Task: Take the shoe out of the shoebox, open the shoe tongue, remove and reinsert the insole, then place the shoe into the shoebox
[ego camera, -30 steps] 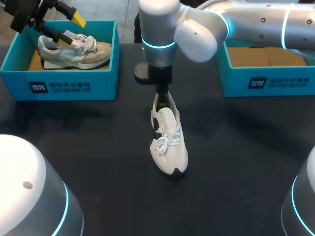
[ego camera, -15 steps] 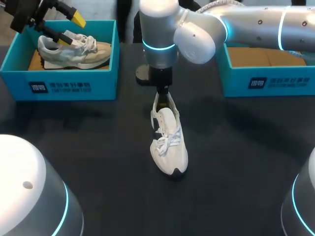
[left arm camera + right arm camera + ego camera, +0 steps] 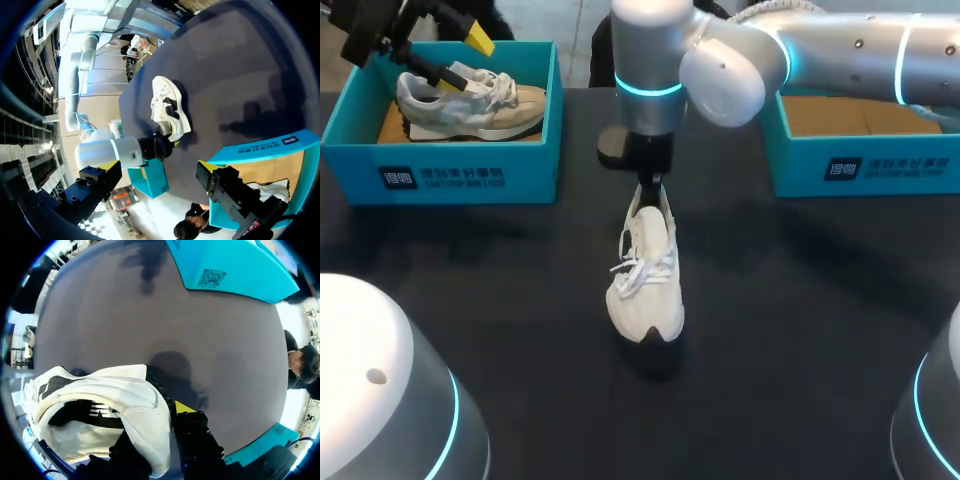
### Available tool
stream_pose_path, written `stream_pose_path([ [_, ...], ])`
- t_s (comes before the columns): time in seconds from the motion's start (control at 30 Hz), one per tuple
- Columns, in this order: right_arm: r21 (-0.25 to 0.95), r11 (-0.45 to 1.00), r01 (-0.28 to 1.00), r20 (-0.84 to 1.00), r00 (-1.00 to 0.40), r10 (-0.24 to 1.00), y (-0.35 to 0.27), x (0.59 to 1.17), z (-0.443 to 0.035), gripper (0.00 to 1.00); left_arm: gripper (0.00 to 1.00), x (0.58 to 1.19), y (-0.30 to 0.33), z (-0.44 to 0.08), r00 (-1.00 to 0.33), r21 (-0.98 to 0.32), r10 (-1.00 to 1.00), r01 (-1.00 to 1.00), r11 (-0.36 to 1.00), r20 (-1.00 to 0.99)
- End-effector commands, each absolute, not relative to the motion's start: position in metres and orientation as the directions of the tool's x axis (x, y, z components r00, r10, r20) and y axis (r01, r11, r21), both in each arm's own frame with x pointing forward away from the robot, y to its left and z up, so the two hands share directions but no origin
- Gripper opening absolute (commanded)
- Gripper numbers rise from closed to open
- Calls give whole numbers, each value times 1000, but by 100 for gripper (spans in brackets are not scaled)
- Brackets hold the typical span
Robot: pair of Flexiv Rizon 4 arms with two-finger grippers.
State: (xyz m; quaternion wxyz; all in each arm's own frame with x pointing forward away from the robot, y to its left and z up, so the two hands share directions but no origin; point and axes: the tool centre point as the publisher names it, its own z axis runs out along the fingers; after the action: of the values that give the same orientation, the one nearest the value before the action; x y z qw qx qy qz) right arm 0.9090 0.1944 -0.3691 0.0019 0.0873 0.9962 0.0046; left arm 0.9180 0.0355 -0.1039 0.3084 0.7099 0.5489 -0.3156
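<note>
Head view: the white shoe [image 3: 645, 285] sits mid-table, toe toward the near edge, with bare dark table [image 3: 800, 330] on every side and both boxes well apart from it. The right gripper [image 3: 650, 188] is at its heel. The left shoebox [image 3: 440, 175], at the far left, holds a beige shoe [image 3: 490, 105]. The left gripper [image 3: 470, 62] hangs over it, fingers spread (one yellow tip in the air). The right shoebox [image 3: 860, 165] stands far right.

Left wrist view: the white shoe lies out on bare table.

Right wrist view: the right gripper is clamped on the white shoe's heel wall.

Shoe [image 3: 645, 285] central, left shoebox [image 3: 440, 175], right shoebox [image 3: 865, 168] (both behind)
</note>
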Motion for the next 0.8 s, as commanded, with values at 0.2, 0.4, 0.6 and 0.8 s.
stream_pose_path([
  [0.2, -2, 981, 196, 3, -981, 196, 182, 899, -289, 0, 100, 917, 35, -104, 199, 93, 587, 974, -207, -784],
  [0.4, -9, 971, 239, 11, -971, 239, 177, 897, -243, 0, 100, 917, 35, -104, 199, 93, 587, 974, -207, -784],
  [0.6, -40, 969, 244, -20, -970, 244, 174, 899, -213, 0, 100, 917, 35, -104, 199, 93, 587, 974, -207, -784],
  [0.8, -14, 969, 245, -42, -969, 244, 178, 899, -202, 0, 100, 917, 35, -104, 199, 93, 587, 974, -207, -784],
])
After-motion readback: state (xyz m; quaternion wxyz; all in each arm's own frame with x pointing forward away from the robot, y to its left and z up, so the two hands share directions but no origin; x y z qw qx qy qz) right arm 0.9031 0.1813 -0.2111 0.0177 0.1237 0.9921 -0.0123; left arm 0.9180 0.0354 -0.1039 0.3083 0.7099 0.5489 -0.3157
